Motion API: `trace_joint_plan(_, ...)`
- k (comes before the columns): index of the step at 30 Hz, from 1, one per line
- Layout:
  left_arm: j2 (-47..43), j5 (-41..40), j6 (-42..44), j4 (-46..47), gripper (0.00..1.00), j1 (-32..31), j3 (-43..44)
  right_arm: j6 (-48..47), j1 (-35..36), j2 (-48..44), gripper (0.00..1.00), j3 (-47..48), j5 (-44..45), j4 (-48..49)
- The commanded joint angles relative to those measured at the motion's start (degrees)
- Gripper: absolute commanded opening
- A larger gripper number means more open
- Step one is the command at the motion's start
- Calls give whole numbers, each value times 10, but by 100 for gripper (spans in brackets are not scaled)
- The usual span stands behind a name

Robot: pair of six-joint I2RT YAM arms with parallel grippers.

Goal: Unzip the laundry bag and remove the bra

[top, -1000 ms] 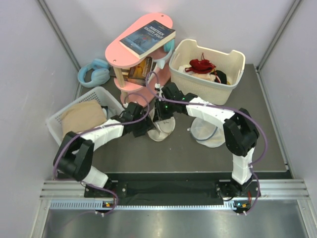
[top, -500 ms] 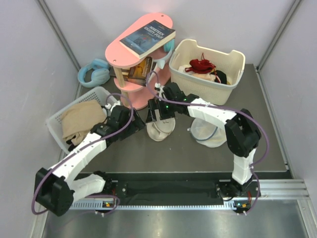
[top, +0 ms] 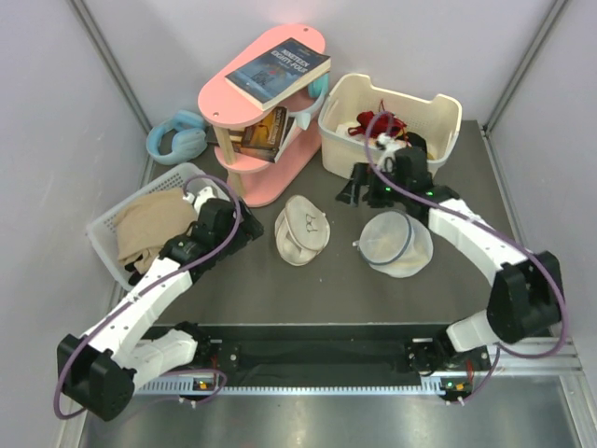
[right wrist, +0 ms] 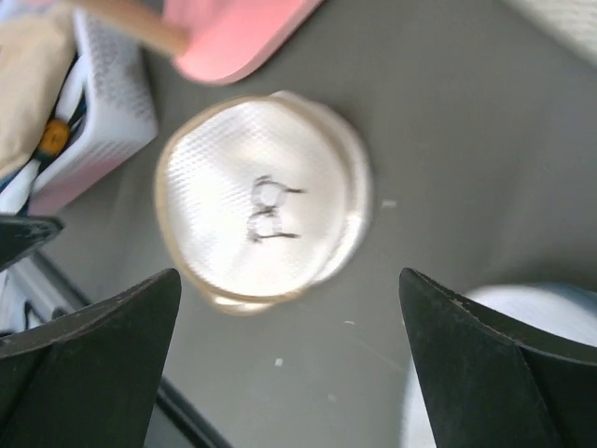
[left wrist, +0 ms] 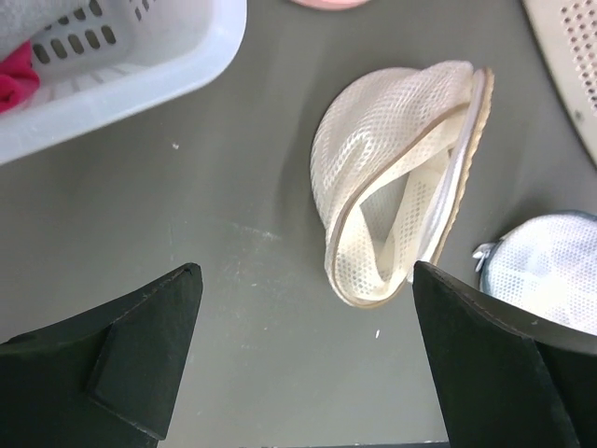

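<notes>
Grey table: laundry bag gaping; left pincer wide, raised beside it; right pincer wide, facing it.

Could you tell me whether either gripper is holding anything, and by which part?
Nothing is held: the left gripper and right gripper are both open, clear of the laundry bag.

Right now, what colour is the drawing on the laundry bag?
Black, on the cream laundry bag; right wrist view shows it best.

Pink shelf — book on top, blue headphones, white basket, white mesh bag
</notes>
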Motion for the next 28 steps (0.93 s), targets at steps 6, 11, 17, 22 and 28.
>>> trace_joint_plan(6,-10,-27,44,30,99,6,75,-84,-165,-229,100,-90,49,-51)
trace_joint_plan(11,-8,-53,86,5,99,6,120,-114,-198,-304,100,-112,107,-63)
trace_joint_plan(17,-10,-73,102,-9,99,7,146,-89,-201,-356,100,-136,142,-35)
trace_joint_plan(22,-17,-80,104,-17,99,7,149,-72,-201,-392,100,-161,165,-10)
trace_joint_plan(28,-28,-89,107,-22,99,7,151,-80,-201,-406,100,-158,179,-14)
